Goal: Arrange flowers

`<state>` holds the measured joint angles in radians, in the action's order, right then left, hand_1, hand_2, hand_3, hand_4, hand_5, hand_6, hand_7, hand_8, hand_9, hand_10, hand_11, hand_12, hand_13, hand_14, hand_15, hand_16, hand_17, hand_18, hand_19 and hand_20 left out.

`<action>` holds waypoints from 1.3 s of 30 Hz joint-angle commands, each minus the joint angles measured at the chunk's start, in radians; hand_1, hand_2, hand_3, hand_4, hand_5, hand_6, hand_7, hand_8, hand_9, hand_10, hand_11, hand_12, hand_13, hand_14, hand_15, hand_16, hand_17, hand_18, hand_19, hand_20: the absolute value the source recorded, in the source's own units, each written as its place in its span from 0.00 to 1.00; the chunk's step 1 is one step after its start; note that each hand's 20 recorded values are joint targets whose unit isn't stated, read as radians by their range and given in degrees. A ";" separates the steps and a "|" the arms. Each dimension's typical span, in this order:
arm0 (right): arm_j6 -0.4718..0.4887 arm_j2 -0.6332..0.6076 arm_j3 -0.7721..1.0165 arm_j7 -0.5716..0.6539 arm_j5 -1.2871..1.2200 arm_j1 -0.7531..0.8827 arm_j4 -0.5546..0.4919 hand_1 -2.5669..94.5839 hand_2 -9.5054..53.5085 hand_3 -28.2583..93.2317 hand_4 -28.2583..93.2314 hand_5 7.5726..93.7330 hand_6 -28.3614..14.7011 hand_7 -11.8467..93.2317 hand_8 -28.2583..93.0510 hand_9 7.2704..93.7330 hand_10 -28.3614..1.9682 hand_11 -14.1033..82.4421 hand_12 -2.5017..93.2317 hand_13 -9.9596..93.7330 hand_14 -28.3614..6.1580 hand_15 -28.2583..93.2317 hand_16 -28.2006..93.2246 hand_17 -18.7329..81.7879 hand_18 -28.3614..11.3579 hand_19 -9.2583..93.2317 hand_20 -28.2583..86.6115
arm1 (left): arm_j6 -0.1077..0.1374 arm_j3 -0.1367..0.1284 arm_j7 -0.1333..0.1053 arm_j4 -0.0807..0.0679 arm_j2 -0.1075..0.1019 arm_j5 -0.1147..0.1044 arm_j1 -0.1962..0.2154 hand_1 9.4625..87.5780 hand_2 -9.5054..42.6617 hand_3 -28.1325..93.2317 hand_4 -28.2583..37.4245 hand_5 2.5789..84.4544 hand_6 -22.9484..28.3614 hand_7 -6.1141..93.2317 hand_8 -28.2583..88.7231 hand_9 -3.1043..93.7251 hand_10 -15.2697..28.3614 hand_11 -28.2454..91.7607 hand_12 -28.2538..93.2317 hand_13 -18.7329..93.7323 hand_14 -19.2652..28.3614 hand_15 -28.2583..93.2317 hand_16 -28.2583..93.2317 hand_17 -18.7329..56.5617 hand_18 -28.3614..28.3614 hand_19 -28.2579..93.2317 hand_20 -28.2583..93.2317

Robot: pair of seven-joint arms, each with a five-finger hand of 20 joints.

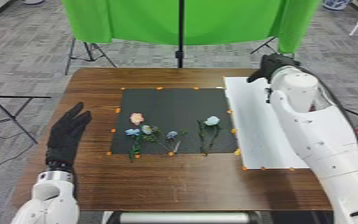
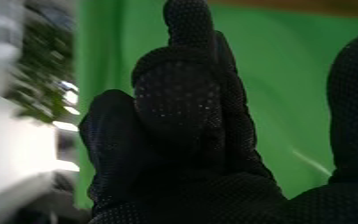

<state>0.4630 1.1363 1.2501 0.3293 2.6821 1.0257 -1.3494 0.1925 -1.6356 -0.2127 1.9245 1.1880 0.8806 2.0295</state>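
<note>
In the head view my left hand (image 1: 67,136) is at the table's left side, its fingers straight, apart from the flowers. My right hand (image 1: 277,64) is at the far right, near the far end of the white sheet, holding nothing that I can see. In the right wrist view my right hand (image 2: 180,115) has its fingers curled and the thumb apart from them. On the dark mat lie a pink flower (image 1: 137,118), several pale blue flowers (image 1: 147,129) with green stems, and, farther right, another light blue flower (image 1: 212,121) beside a second stem.
Orange tabs edge the dark mat (image 1: 171,102) and the white sheet (image 1: 257,125) on the brown table (image 1: 100,185). Beyond stands a green backdrop (image 1: 233,22) with a black pole in front. A black tripod (image 1: 11,117) stands left of the table.
</note>
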 commanded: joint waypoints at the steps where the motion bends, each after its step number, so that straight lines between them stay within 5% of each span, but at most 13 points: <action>1: -0.029 0.080 0.103 -0.009 0.105 0.014 0.174 0.34 0.00 0.67 0.12 0.64 0.64 0.23 0.17 0.87 0.47 0.33 0.23 0.98 0.73 0.66 0.52 0.80 0.40 1.00 0.69 | -0.016 0.010 0.010 -0.012 0.006 0.007 -0.006 0.18 0.09 0.77 0.12 0.48 0.52 0.15 0.20 0.47 0.66 0.35 0.33 0.44 0.72 0.30 0.25 0.30 0.68 0.24 0.36; 17: -0.199 0.119 0.167 -0.080 0.215 0.036 0.245 0.38 0.00 0.68 0.11 0.63 0.66 0.24 0.17 0.84 0.49 0.33 0.23 0.98 0.73 0.67 0.52 0.80 0.41 1.00 0.68 | -0.019 0.020 0.002 -0.020 0.015 0.007 -0.017 0.18 0.09 0.77 0.11 0.48 0.52 0.15 0.20 0.47 0.66 0.35 0.33 0.44 0.72 0.30 0.25 0.30 0.68 0.24 0.36; 20: -0.197 0.111 0.148 -0.064 0.209 0.049 0.239 0.44 0.00 0.70 0.11 0.66 0.68 0.26 0.16 0.87 0.54 0.34 0.23 0.98 0.74 0.67 0.51 0.81 0.42 1.00 0.68 | -0.019 0.018 0.001 -0.019 0.015 0.006 -0.013 0.18 0.09 0.77 0.11 0.48 0.52 0.15 0.20 0.47 0.66 0.35 0.33 0.44 0.72 0.30 0.25 0.30 0.68 0.24 0.36; 21: -0.192 0.111 0.142 -0.060 0.204 0.052 0.239 0.53 0.00 0.65 0.12 0.72 0.67 0.28 0.25 0.89 0.57 0.35 0.23 0.99 0.75 0.67 0.51 0.81 0.43 1.00 0.68 | -0.017 0.016 0.001 -0.017 0.015 0.006 -0.011 0.18 0.09 0.77 0.11 0.48 0.52 0.15 0.20 0.47 0.66 0.35 0.33 0.44 0.72 0.30 0.25 0.30 0.68 0.24 0.36; 25: -0.217 0.089 0.116 -0.063 0.172 0.085 0.213 0.69 0.00 0.61 0.11 0.83 0.65 0.31 0.31 0.97 0.65 0.27 0.34 1.00 0.77 0.68 0.50 0.83 0.45 1.00 0.67 | -0.016 0.014 0.000 -0.015 0.019 0.006 -0.006 0.18 0.09 0.77 0.11 0.48 0.52 0.15 0.20 0.47 0.66 0.35 0.33 0.44 0.72 0.30 0.25 0.30 0.68 0.24 0.36; 31: -0.308 -0.097 -0.014 0.003 -0.113 0.188 -0.056 0.73 0.00 0.59 0.11 0.84 0.65 0.31 0.31 0.99 0.65 0.29 0.34 1.00 0.80 0.70 0.49 0.84 0.46 1.00 0.68 | -0.021 0.010 0.002 -0.012 0.012 0.004 -0.002 0.18 0.09 0.77 0.12 0.49 0.52 0.15 0.20 0.47 0.66 0.35 0.33 0.44 0.72 0.30 0.25 0.30 0.68 0.24 0.36; 39: -0.242 -0.288 -0.020 -0.016 -0.322 0.426 -0.466 0.71 0.00 0.61 0.11 0.85 0.65 0.31 0.32 0.99 0.66 0.31 0.34 1.00 0.81 0.71 0.48 0.85 0.47 1.00 0.68 | -0.025 0.007 0.006 -0.007 0.008 0.008 0.003 0.18 0.09 0.77 0.12 0.49 0.52 0.15 0.20 0.47 0.66 0.35 0.33 0.44 0.72 0.30 0.25 0.30 0.68 0.24 0.36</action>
<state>0.1570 0.9996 1.2020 0.3516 2.3924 1.2817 -1.5564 0.1816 -1.6267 -0.2140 1.9158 1.1954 0.8821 2.0193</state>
